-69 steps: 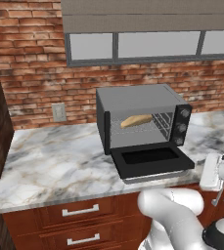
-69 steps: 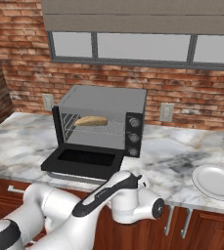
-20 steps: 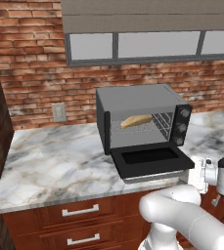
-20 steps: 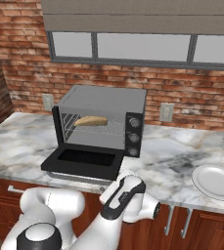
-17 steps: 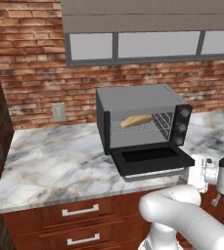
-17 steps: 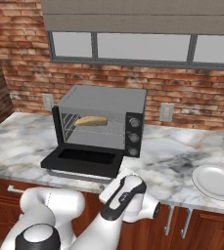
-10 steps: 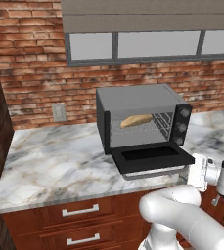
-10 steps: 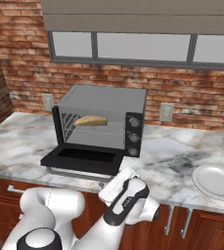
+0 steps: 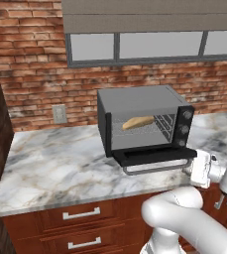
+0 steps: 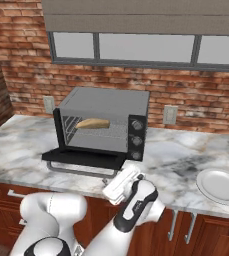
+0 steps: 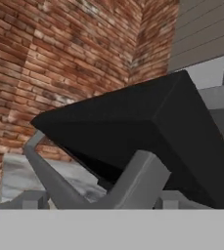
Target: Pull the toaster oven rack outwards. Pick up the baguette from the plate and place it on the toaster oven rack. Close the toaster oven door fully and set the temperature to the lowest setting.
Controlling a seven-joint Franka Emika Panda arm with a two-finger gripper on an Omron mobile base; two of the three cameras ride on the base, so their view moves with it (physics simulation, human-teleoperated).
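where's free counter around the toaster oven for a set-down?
Widest bare marble counter lies left of the toaster oven, toward the wall outlet. Another patch sits between oven and plate. Directly in front is crowded: the open toaster oven door and the arm's hand.

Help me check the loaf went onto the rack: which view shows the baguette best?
The left base view: the baguette lies in full length on the toaster oven rack, seen through the open front. The right base view shows it about as large and more side-on. The hand view faces the toaster oven door's underside.
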